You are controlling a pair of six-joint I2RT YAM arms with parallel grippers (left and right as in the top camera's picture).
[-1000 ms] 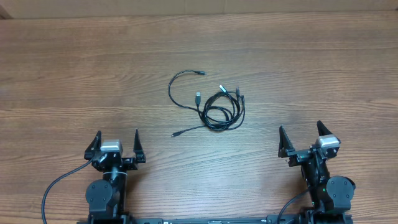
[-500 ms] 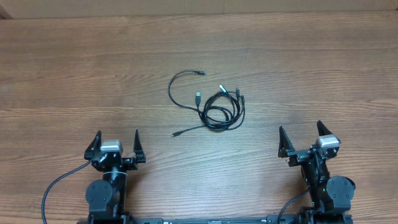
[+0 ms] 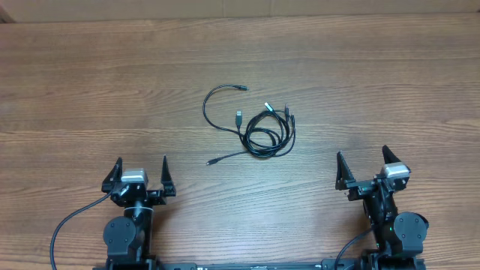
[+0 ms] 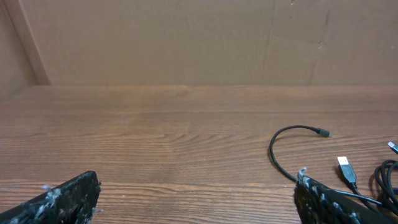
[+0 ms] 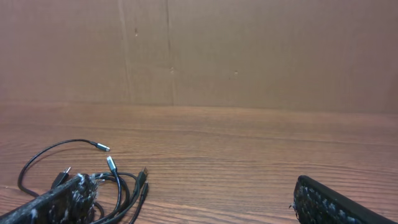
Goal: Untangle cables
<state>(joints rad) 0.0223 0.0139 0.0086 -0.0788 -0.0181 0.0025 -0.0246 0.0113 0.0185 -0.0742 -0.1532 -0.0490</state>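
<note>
The cables are thin black cords lying in a loose tangle at the middle of the wooden table, with one long loop curving off to the upper left and small plug ends sticking out. In the left wrist view the cables lie to the right; in the right wrist view the cables lie at the lower left. My left gripper rests near the front edge at the left, open and holding nothing. At the front right my right gripper is open too, well apart from the tangle.
A brown cardboard wall stands along the table's far edge. Bare wood table surrounds the tangle on all sides. Each arm's base sits at the near edge.
</note>
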